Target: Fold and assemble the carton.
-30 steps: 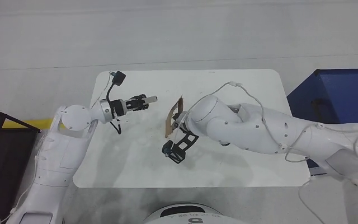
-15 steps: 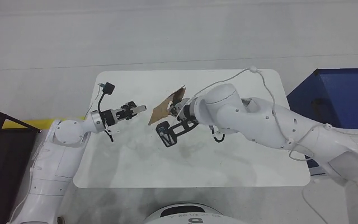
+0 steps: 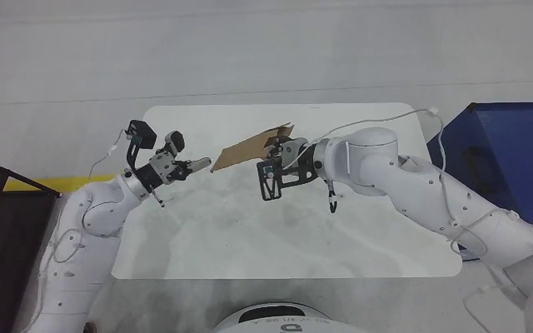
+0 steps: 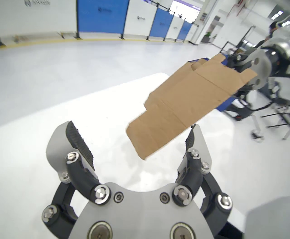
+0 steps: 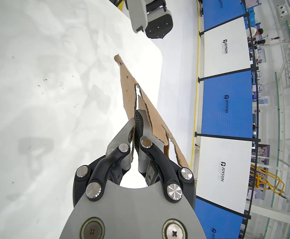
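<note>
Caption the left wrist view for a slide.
Open left gripper faces the flat carton held by the right gripper over the table.

Past my right wrist, blue and white partition panels point(image 5: 226, 106) each carry a small round logo and one short line of brand lettering. Past my left wrist, wall panels point(image 4: 99, 20) bear similar marks, too small for me to read.

Bright even light, soft faint shadows on the table point(image 3: 375, 241).

The flat carton point(image 4: 190, 99) hangs just beyond the left gripper's point(image 4: 132, 125) spread fingers point(image 4: 79, 141).
</note>
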Robot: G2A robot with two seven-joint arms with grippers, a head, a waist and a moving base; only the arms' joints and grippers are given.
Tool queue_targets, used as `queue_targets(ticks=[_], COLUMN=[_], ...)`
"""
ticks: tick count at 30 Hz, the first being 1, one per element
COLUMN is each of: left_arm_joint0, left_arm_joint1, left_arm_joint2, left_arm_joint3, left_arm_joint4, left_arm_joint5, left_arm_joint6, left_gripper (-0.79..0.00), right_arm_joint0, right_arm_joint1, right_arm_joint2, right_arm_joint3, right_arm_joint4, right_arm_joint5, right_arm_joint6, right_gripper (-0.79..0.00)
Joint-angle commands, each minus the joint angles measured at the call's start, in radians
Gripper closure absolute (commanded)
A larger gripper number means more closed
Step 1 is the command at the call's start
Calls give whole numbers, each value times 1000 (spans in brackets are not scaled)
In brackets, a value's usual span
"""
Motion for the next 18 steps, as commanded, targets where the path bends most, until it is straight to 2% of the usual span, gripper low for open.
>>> queue_targets(ticks=[1,4,9,13,14,18], left_arm_joint0=[14,17,-15,-40,-46,-77], left_arm_joint1=[-4,-10,-20,-30,-32,-38], left_arm_joint2=[34,85,160,221,235,277], left_arm_joint3=[-11,-8,-31,-50,-48,-37], left_arm_joint4=[192,262,406,538,565,653], left_arm_joint5=[6,-16,30,96,106,139], left_arm_joint6=[149,209,287,395,409,427], left_gripper=[-785,-785,-785,-628,-508,-243], right_arm_joint0=[-15,-29,-40,-36,-35,-34], right_arm_joint1=[2,1,-10,-27,-32,-47], right_arm_joint2=[13,26,28,15,12,6], right_arm_joint3=[10,26,35,39,40,46], right_arm_joint4=[-2,-3,-11,-9,-6,-3], right_arm_joint5=[0,-5,-12,-22,-23,-21], right_arm_joint6=[-32,-60,-68,-54,-52,-39], right_gripper=[0,0,0,0,0,0])
